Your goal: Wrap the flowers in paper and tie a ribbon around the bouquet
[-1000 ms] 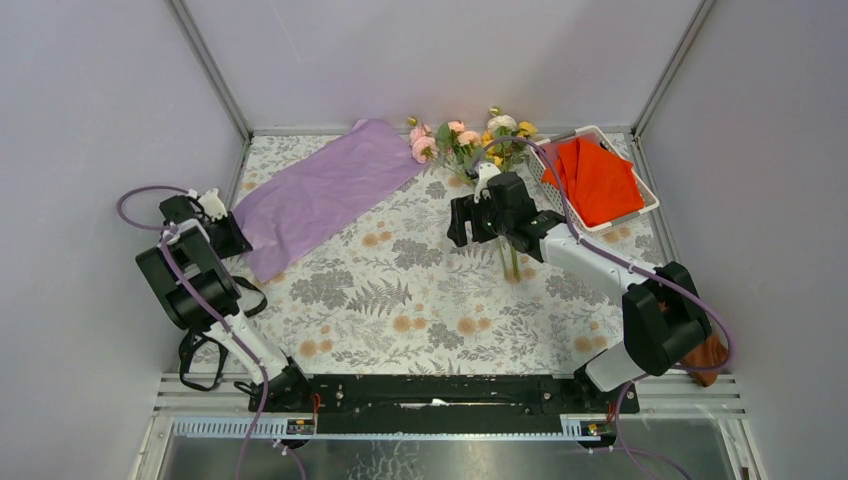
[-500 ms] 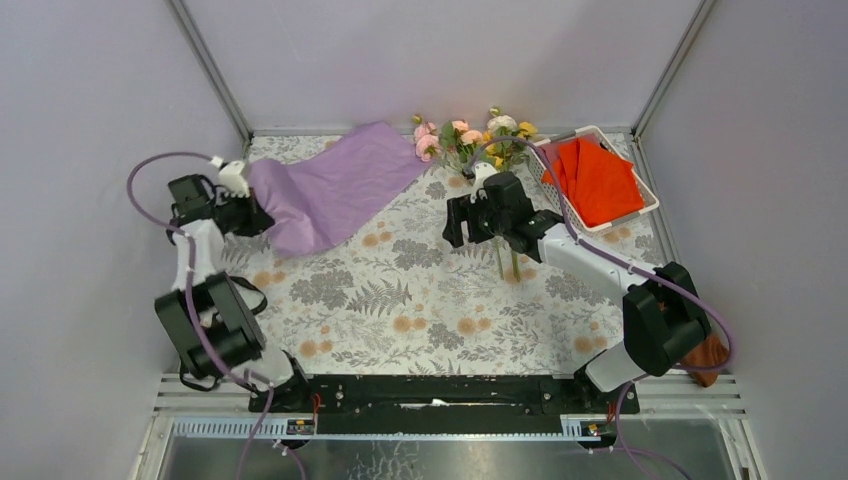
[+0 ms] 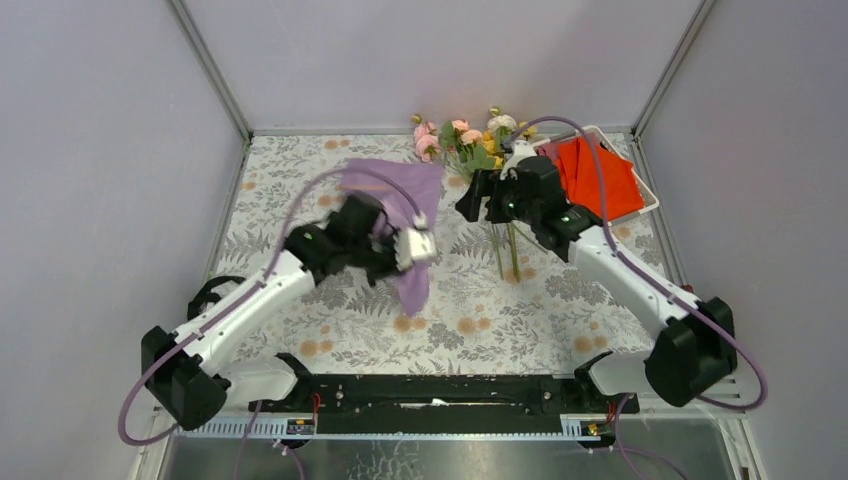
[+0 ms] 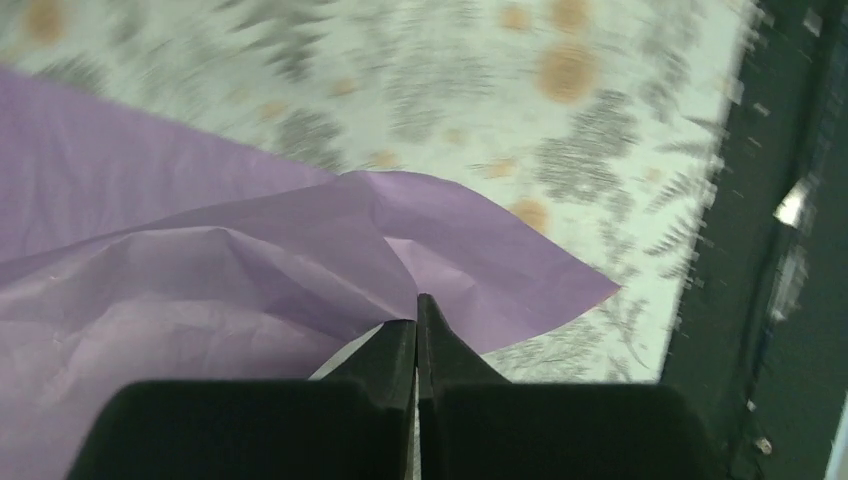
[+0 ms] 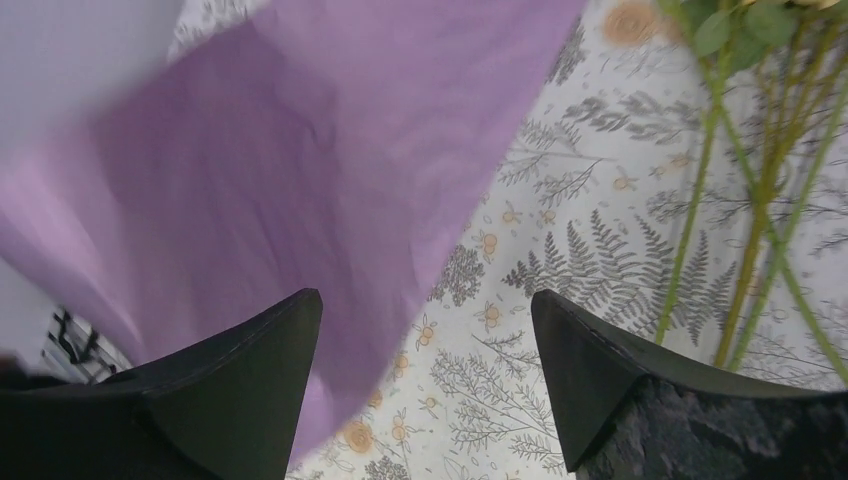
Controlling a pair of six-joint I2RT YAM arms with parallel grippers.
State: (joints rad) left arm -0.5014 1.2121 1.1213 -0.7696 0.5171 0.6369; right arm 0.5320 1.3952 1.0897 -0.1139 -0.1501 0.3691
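The lilac paper (image 3: 392,183) is lifted off the table mid-sheet, and a fold of it (image 3: 416,288) hangs down. My left gripper (image 3: 398,243) is shut on the paper; in the left wrist view its tips (image 4: 416,306) pinch a crease of the sheet (image 4: 200,270). The flowers (image 3: 463,138) lie bare at the back, their green stems (image 3: 506,250) pointing toward me. My right gripper (image 3: 476,203) hovers open just left of the stems (image 5: 700,200), jaws wide (image 5: 425,300), with the paper's edge (image 5: 330,170) under its left finger. The ribbon is out of view.
A white basket (image 3: 651,207) holding an orange-red cloth (image 3: 598,180) stands at the back right, close to my right arm. Grey walls enclose the floral tablecloth (image 3: 300,330) on three sides. A black rail (image 3: 440,392) runs along the near edge.
My left gripper shut on the paper's near corner at the left edge and swung to the table's middle, pulling the sheet up and over. My right gripper rose slightly toward the flowers.
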